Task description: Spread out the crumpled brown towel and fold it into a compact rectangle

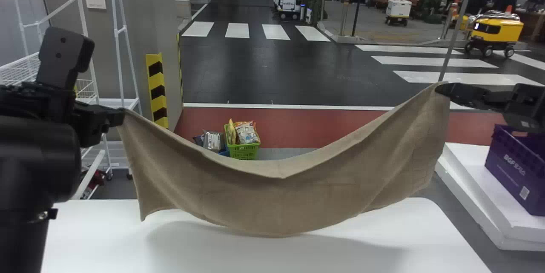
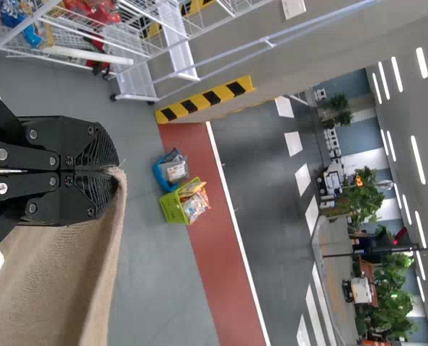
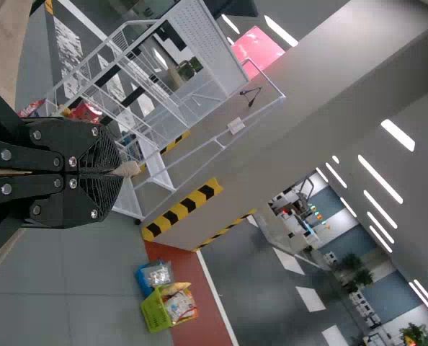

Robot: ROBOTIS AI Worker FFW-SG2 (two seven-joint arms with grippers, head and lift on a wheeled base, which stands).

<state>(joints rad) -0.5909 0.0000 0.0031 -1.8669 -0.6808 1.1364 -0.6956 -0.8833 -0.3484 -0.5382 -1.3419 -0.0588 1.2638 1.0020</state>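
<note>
The brown towel (image 1: 281,196) hangs stretched between both grippers above the white table, its upper edge sagging in the middle and its lower edge curved close over the tabletop. At its upper left corner my left gripper (image 1: 121,117) is shut on the cloth. My right gripper (image 1: 439,89) holds the upper right corner, somewhat higher than the left. The left wrist view has the left gripper (image 2: 115,171) pinching the towel (image 2: 63,274) at its fingertips. A small tip of cloth (image 3: 127,169) pokes out of the right gripper (image 3: 119,173) in the right wrist view.
Beneath the towel is the white table (image 1: 264,256). A purple basket (image 1: 517,170) stands on a white platform (image 1: 481,188) at the right, below the right gripper. White wire racks (image 1: 25,68) stand at the left behind the left arm. A green basket (image 1: 243,151) lies beyond on the floor.
</note>
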